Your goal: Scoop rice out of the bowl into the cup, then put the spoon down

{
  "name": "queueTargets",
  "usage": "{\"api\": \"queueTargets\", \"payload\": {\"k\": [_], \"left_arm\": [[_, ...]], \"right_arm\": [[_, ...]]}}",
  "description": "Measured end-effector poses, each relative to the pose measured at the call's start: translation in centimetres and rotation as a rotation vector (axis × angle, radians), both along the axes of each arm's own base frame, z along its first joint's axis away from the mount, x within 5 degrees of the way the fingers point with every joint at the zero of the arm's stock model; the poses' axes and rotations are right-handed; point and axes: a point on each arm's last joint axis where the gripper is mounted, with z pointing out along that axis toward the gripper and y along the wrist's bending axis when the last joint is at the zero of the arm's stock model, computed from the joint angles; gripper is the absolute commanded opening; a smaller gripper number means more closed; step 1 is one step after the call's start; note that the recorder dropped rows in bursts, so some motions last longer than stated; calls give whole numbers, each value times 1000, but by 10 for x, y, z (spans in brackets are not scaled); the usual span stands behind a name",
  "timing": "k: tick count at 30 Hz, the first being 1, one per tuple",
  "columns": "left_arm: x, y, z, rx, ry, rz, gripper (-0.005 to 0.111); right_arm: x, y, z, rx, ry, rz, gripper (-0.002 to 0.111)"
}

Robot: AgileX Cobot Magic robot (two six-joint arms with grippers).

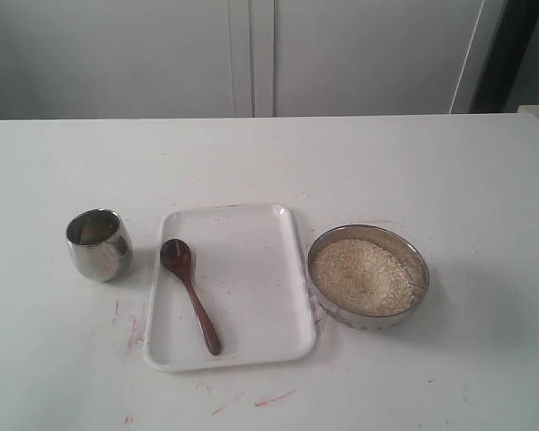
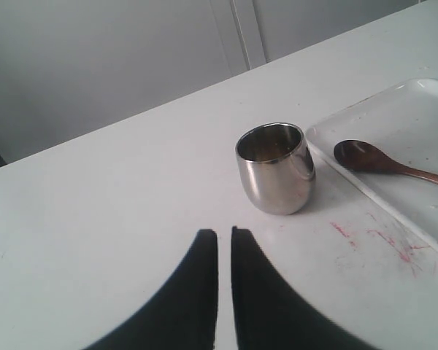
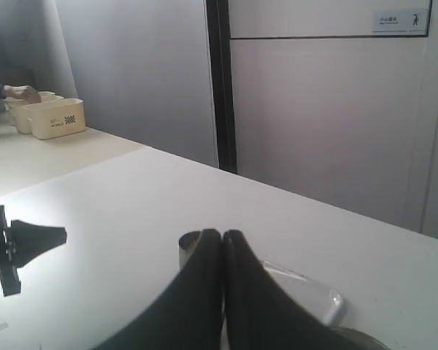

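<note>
The steel cup stands on the white table, left of the white tray. The dark wooden spoon lies on the tray's left side, bowl end toward the back. Right of the tray, the bowl holds a bed of rice. Neither gripper shows in the exterior view. My left gripper is slightly open with nothing in it, hanging short of the cup, with the spoon beyond. My right gripper is shut and empty, and partly hides the cup.
Red smears mark the table near the tray's front and left edges. In the right wrist view the tray corner shows past the fingers, a black arm part sits off to the side, and cream bins stand on a far table.
</note>
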Motion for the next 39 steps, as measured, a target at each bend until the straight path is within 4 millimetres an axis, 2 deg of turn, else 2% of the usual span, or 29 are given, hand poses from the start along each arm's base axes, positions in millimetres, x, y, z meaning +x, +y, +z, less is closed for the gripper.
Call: {"api": "queueTargets", "payload": {"k": [7, 12, 18, 23, 31, 39], "left_arm": [[0, 0, 0, 0, 0, 0, 14], [0, 0, 0, 0, 0, 0, 14], [0, 0, 0, 0, 0, 0, 14], [0, 0, 0, 0, 0, 0, 14], [0, 0, 0, 0, 0, 0, 14], [0, 0, 0, 0, 0, 0, 14]], "right_arm": [[-22, -19, -23, 9, -14, -5, 0], [-28, -23, -36, 1, 5, 1, 0], [-22, -17, -56, -71, 107, 8, 0], [-15, -7, -71, -64, 160, 47, 0], [1, 15, -95, 83, 167, 112, 0], [13, 23, -109, 206, 128, 114, 0]]}}
